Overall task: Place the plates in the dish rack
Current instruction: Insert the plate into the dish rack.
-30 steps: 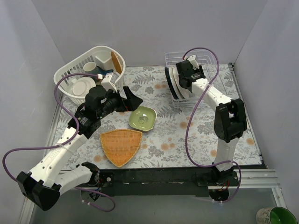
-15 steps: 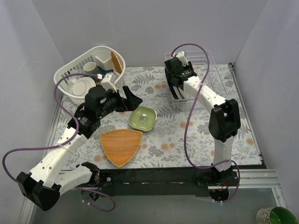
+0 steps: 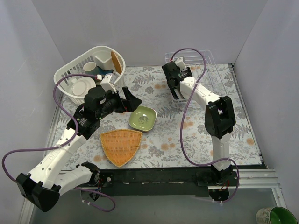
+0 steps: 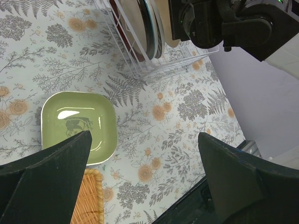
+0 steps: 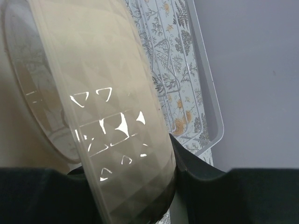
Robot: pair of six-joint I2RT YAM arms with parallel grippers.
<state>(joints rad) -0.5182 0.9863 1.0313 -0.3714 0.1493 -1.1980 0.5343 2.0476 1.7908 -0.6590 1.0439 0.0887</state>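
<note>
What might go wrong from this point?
The right gripper pinches the cream dish by its rim, close beside plates standing in the dish rack; it may knock them or miss a slot. The open left gripper hovers over the pale green dish, which lies near the orange woven tray; a grasp could snag the tray.

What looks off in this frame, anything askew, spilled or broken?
Nothing stands out. The racked plates stand on edge in the dish rack. The right gripper holds a cream dish at the rack. The pale green dish lies flat on the table, intact and not yet loaded. No spill is visible.
</note>
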